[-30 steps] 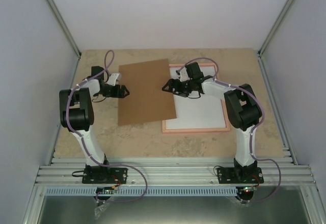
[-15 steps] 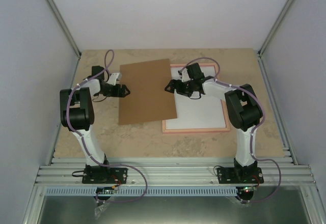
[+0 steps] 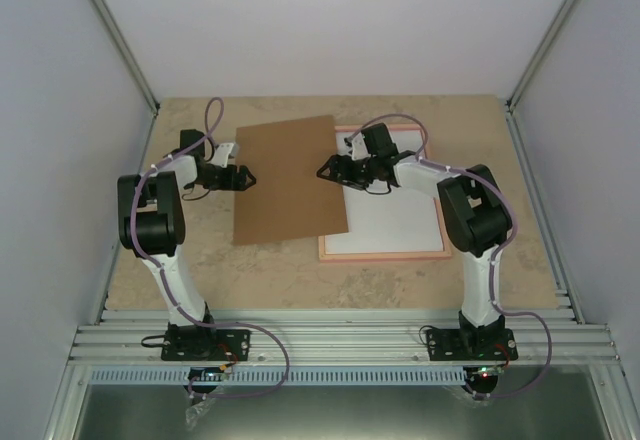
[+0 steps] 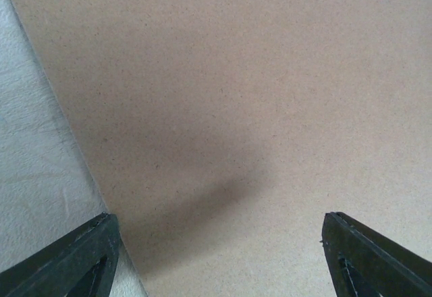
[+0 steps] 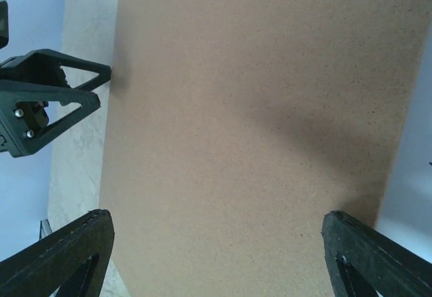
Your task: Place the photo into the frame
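Photo [image 3: 395, 218] seems to lie white side up in the frame [image 3: 383, 256], so next we slide the brown board [image 3: 285, 185] over it with our open, empty left end effector [image 3: 247, 176] and right end effector [image 3: 323, 170].

Frame [image 3: 385, 256]: a thin-edged salmon-pink rectangle lying flat on the table [image 3: 350, 285], right of centre, long sides running from near to far. Its near edge shows in full, its right edge only in part. Its upper left corner and part of its left edge lie under a brown board [image 3: 285, 180], and part of its far end is hidden beneath an arm.

Photo [image 3: 395, 222]: a plain white rectangle lying flat inside the frame's border, filling the opening almost to the edges. Only a white face shows, with no printed picture visible. It sits square with the frame.
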